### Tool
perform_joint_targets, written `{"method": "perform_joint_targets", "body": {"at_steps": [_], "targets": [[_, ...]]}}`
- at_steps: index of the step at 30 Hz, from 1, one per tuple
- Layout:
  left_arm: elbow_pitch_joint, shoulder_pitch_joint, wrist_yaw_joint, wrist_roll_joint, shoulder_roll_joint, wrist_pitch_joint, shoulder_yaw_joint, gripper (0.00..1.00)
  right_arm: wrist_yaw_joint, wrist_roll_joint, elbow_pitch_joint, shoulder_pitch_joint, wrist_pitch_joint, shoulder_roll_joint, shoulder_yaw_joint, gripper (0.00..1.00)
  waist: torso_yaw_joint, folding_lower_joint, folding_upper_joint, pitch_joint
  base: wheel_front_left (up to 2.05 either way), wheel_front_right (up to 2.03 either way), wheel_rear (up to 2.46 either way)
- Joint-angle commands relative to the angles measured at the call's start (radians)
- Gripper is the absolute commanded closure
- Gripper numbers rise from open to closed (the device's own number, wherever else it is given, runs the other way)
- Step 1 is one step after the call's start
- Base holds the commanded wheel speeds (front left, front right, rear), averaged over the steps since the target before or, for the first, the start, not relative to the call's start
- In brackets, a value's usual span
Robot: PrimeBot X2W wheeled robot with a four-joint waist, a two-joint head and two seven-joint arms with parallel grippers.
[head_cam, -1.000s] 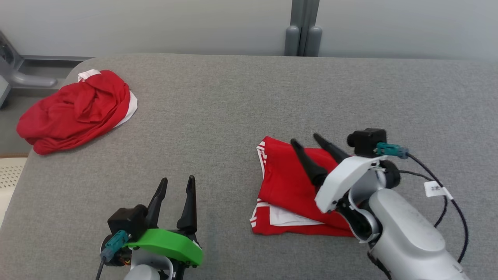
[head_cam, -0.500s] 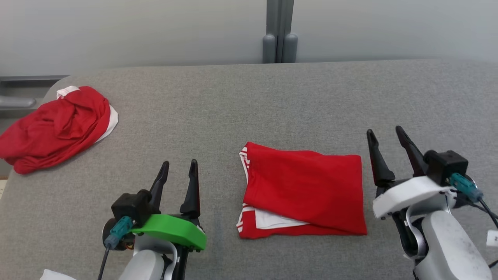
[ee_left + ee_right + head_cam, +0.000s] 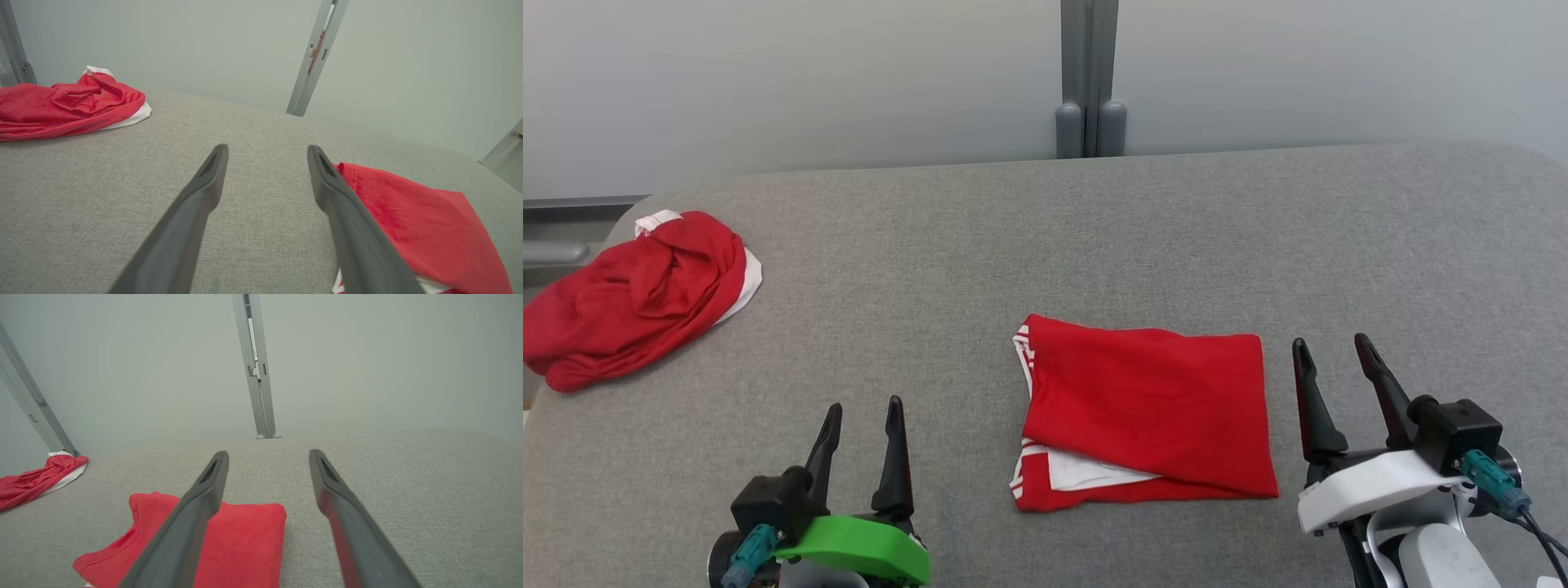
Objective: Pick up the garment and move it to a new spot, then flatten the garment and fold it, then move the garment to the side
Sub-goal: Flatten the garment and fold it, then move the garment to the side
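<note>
Garment folded, long axis left-right, striped edge leftward | left gripper wide | right gripper wide

Crumpled red cloth (white-trimmed) lies on grey table

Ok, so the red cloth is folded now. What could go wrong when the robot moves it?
1. The folded garment has loose white layers poking out at its near left corner. If the open right fingers pinch only the top layer, it may come unfolded.
2. The crumpled garment lies at the left edge of the table. Sliding the folded one that way could bump it off.
</note>
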State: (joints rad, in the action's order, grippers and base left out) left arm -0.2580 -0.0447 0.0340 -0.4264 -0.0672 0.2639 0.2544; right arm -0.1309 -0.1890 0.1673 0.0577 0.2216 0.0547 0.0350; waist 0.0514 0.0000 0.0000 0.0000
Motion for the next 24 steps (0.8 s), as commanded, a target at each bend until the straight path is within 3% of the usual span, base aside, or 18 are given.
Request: {"method": "perform_joint_targets", "body": {"at_steps": [1,24], "targets": [[0.007,0.016,-0.007,0.015,0.004,0.000,-0.011,0.00,0.000,0.004,-0.006,-0.019,0.002,0.000,-0.002,0.00,0.001,0.0000,0.0000,-0.001,0.00,0.00,0.00],[-0.010,-0.003,-0.023,0.042,0.016,0.001,-0.038,0.00,0.000,-0.052,0.001,-0.019,-0.035,-0.003,0.032,0.00,0.005,0.0000,0.0000,0.006,0.00,0.00,0.00]]}}
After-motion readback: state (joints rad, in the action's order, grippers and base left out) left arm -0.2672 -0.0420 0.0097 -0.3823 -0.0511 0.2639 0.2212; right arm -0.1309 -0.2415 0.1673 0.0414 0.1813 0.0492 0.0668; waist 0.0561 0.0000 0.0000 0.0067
